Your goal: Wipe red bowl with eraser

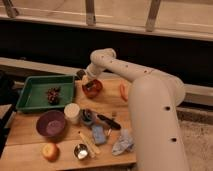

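The red bowl [93,88] sits on the wooden table [30,132] near its back edge, just right of the green tray. My gripper [84,79] hangs at the end of the white arm, right over the bowl's left rim, close to or touching it. A dark shape at the gripper's tip may be the eraser, but I cannot make it out for certain.
A green tray [35,90] with a dark cluster stands at the left. A purple bowl [50,123], a white cup [72,112], a blue sponge [98,134], a black-handled tool [108,121], a grey cloth [122,142], an apple [49,151] and a small metal cup [81,150] lie nearer the front.
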Tool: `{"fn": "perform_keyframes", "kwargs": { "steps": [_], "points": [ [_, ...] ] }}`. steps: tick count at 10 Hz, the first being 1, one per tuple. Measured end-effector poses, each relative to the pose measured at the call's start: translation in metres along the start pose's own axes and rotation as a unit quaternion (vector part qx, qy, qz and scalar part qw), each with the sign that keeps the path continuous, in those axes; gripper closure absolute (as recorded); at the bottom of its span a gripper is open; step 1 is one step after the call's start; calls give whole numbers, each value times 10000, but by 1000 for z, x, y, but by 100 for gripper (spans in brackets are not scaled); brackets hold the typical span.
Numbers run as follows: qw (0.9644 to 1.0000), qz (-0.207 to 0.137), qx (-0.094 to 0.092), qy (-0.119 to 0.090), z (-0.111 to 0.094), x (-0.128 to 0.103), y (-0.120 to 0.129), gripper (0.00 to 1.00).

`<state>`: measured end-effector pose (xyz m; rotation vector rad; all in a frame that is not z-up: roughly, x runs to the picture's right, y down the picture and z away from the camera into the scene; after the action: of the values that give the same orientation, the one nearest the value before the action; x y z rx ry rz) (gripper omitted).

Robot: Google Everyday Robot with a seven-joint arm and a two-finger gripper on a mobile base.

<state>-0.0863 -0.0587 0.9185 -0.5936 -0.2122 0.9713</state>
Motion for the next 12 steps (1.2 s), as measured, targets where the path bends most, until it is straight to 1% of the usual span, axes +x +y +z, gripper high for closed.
{"fn": "perform_keyframes", "kwargs": {
  "steps": [3,6,7,9,11,12],
  "points": [
    [9997,229,-25,65,13,7,-19,100],
    [9988,459,68,163,15,17,-40,100],
    [9986,478,78,205,18,17,-42,100],
    [9986,461,48,256,24,15,-39,100],
    [9990,305,-49,312,30,14,-25,100],
    [9992,188,-109,332,32,15,-12,100]
  ]
}}
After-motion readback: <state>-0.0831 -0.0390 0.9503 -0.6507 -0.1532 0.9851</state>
